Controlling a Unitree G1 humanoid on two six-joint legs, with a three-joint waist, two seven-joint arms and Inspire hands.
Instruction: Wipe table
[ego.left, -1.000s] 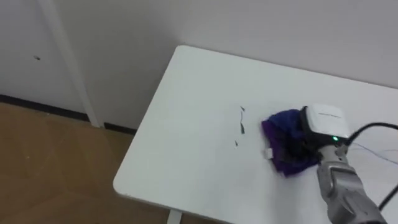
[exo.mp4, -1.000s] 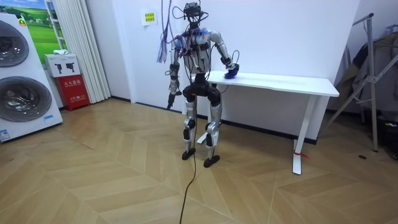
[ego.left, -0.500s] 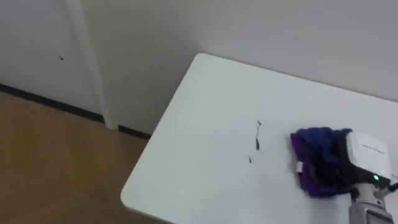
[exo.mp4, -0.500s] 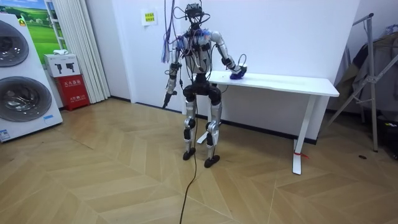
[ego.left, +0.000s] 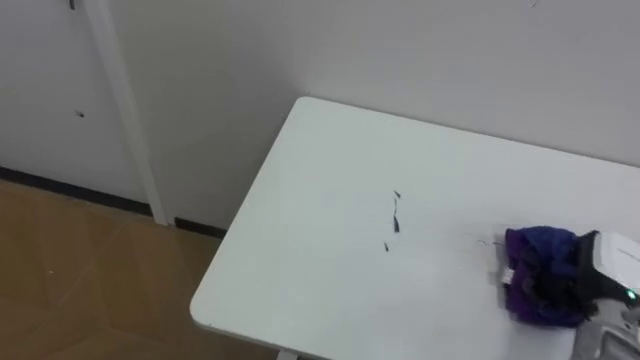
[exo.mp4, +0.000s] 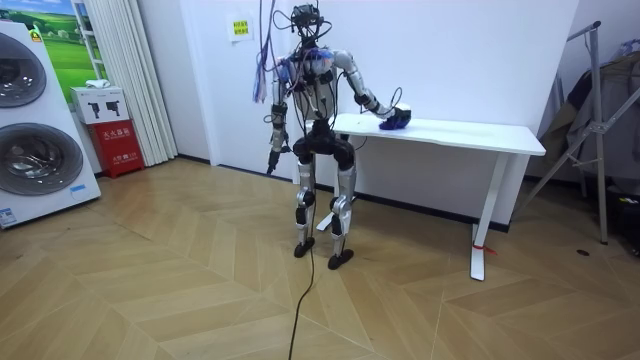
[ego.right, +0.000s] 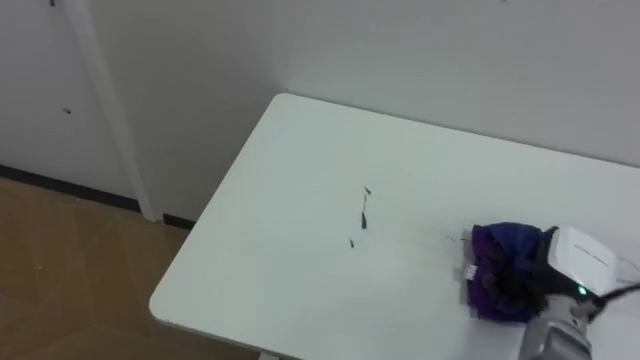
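Right hand (ego.left: 612, 266) is down on the purple cloth (ego.left: 538, 262), its dark fingers (ego.right: 517, 277) bent over the bunched fabric and gripping it, with folds rising around them. The cloth lies on the white worktop (ego.left: 320, 200), well in from the left edge and toward the view's right side. A few small dark marks (ego.left: 394, 211) sit on the surface to the left of the cloth, apart from it and untouched by it. Between the marks and the rounded left corners the surface is bare white, open room along both the far edge by the wall and the near edge. In the room view the robot stands upright at the worktop's end, right arm reaching out over it. Left hand (exo.mp4: 271, 155) hangs at its side – open and empty.
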